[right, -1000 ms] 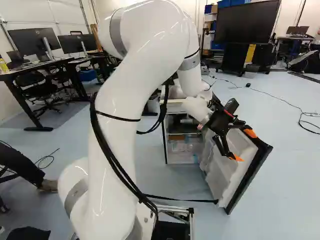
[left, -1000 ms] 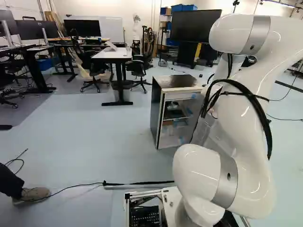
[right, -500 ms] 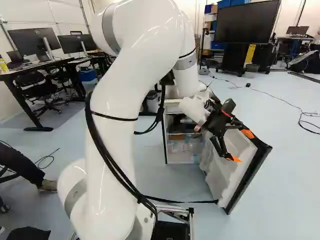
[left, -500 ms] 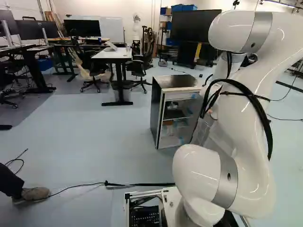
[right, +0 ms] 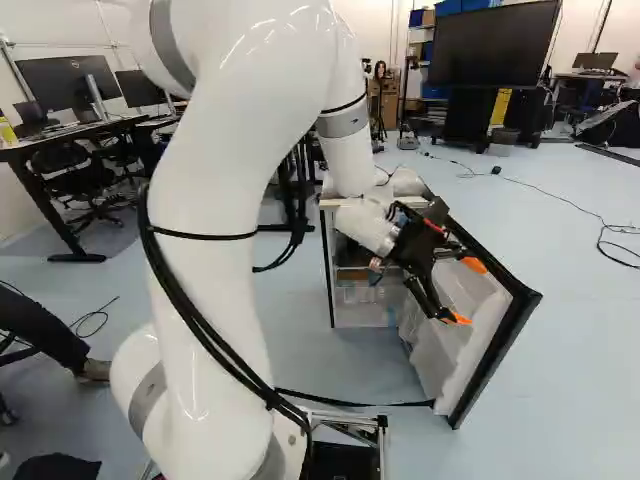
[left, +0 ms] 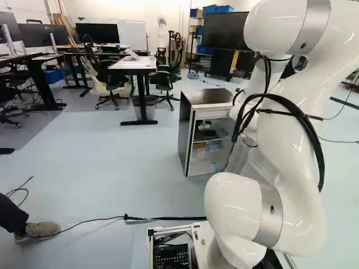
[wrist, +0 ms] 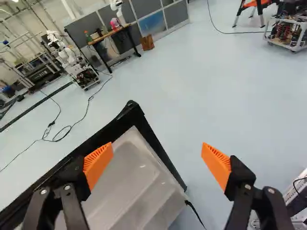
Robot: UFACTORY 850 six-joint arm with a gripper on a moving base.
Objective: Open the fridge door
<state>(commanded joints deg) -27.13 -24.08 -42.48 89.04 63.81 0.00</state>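
My arm (right: 220,250) rises nearest, left of the middle in the right base view and at the right of the left base view. A black strap (right: 350,403) crosses the floor to the bottom corner of the fridge's door (right: 450,355). That door stands swung wide open, right of centre in the right base view, its white inner side showing within a dark rim. My jaws are at that inner side, spread well apart, with nothing clamped between the orange pads (right: 474,265). In the wrist view one pad is over the door and the other over floor; I can't tell if either touches. Just beyond is the fridge (left: 187,131), right of centre in the left base view, with clear bins (right: 365,296) on its lower shelves. Farther off, a white table (left: 134,64) and a chair (left: 164,81) stand at upper left of the left base view, and a big screen (right: 493,45) at upper right of the right base view. Well past the door in the wrist view, I see another robot (wrist: 69,60).
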